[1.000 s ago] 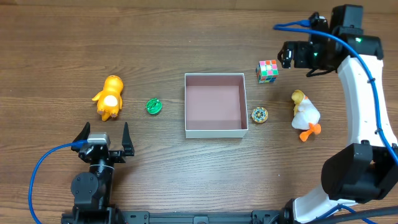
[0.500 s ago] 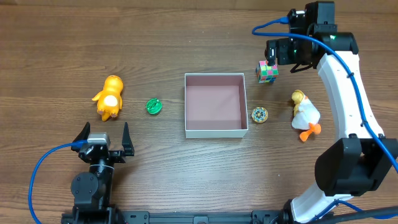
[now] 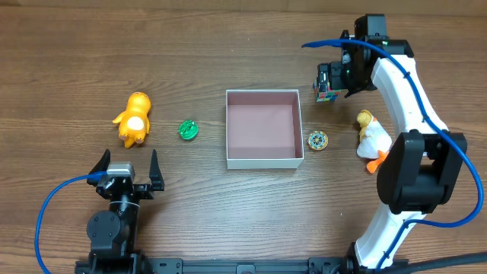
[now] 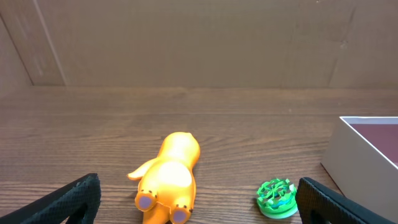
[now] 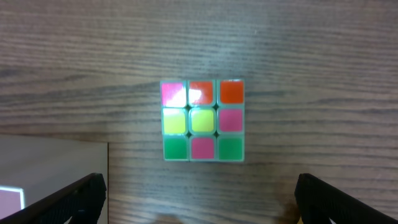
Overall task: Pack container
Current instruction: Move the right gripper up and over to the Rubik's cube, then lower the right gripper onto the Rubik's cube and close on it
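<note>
The container (image 3: pixel 263 161), a shallow white-walled box with a mauve floor, sits mid-table and holds nothing. My right gripper (image 3: pixel 330 79) hovers open directly above the multicoloured puzzle cube (image 3: pixel 328 93). In the right wrist view the cube (image 5: pixel 202 120) lies on the wood ahead of the open gripper (image 5: pixel 199 205), with a container corner (image 5: pixel 50 177) at lower left. My left gripper (image 3: pixel 127 169) is open and empty near the front left. In the left wrist view an orange toy (image 4: pixel 168 180) and a green disc (image 4: pixel 277 198) lie between its fingers' line of sight.
An orange toy (image 3: pixel 134 119) and a green disc (image 3: pixel 188 130) lie left of the container. A gold disc (image 3: pixel 317 140) and a white-and-yellow duck toy (image 3: pixel 373 141) lie to its right. The container's wall shows at the right in the left wrist view (image 4: pixel 367 163).
My right arm has come down and slightly left, bringing the open gripper from right of the cube to directly over it. The left arm and all toys have not moved.
</note>
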Robot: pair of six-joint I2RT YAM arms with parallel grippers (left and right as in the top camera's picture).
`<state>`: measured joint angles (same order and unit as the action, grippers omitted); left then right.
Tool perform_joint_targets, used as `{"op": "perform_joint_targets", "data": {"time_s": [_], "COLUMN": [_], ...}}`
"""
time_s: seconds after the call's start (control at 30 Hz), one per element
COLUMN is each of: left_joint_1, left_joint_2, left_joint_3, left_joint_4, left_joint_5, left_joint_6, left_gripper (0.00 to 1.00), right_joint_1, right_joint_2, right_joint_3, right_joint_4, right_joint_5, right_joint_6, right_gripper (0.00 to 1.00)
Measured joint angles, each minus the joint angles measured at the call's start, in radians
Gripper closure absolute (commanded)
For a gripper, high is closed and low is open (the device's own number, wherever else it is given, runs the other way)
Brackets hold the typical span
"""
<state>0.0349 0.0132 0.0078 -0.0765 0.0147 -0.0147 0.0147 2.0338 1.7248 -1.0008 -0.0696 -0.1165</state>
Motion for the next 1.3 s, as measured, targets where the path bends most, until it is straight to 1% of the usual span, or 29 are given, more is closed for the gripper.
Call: {"op": "perform_joint_targets", "data": {"time_s": [0.2,0.43,0.63,0.97,1.3], "left_joint_1": [0.0,0.0,0.0,0.0,0.0], "left_joint_2": [0.0,0.0,0.0,0.0,0.0], "left_joint_3": [0.0,0.0,0.0,0.0,0.0], "left_joint_4": [0.0,0.0,0.0,0.0,0.0], "left_joint_5": [0.0,0.0,0.0,0.0,0.0], "left_joint_6": [0.0,0.0,0.0,0.0,0.0], "left_gripper": [0.0,0.0,0.0,0.0,0.0], "right_joint_1": [0.0,0.0,0.0,0.0,0.0], "right_joint_2": [0.002,0.002,0.029,0.051,0.051], "right_joint_3": [0.0,0.0,0.0,0.0,0.0], "right_joint_4": [0.014,0.094,0.093,0.138,0.12], "right_joint_5": [-0.002,-0.039,-0.031,-0.033,-0.038], "right_joint_6": [0.006,0.01,0.01,0.011,0.011], "right_gripper": [0.0,0.0,0.0,0.0,0.0]}}
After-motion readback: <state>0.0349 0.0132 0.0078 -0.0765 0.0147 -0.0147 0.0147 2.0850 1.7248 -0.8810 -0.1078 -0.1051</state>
